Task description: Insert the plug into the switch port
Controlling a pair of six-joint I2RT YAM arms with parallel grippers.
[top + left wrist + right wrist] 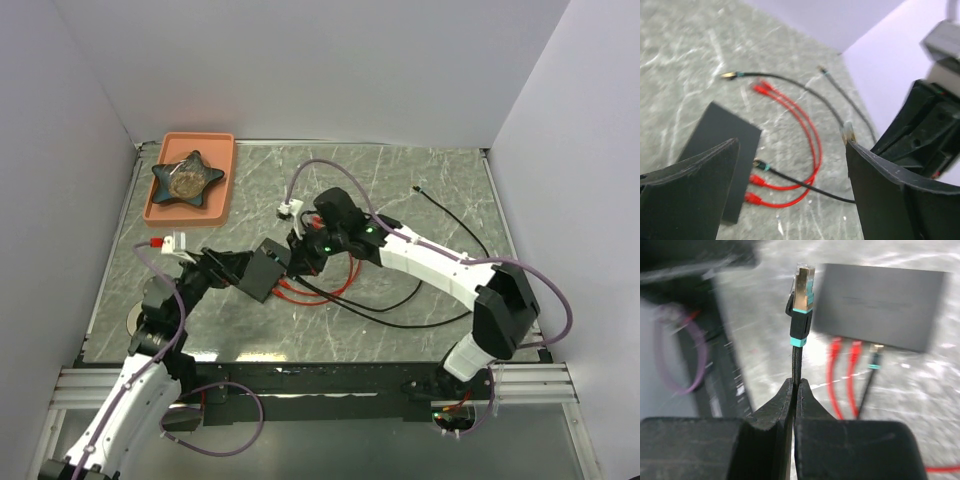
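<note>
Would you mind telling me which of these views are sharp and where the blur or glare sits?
Top external: sharp, evenly lit, no strong glare on the table. Left wrist: soft, the right gripper at the right edge blurred, the open left gripper dark in the foreground. Right wrist: the plug, pinched by its cable in the right gripper, is crisp with a glint; the switch behind is blurred.

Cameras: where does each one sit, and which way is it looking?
Top: high behind the robot, looking down on the table; left arm and right arm show.
Left wrist: on the left arm, looking down at the switch and red cables; its open tool shows.
Right wrist: on the right arm, looking along its shut tool, which pinches the black cable below the plug.
Shared: both wrist views show the switch and red cables.
</note>
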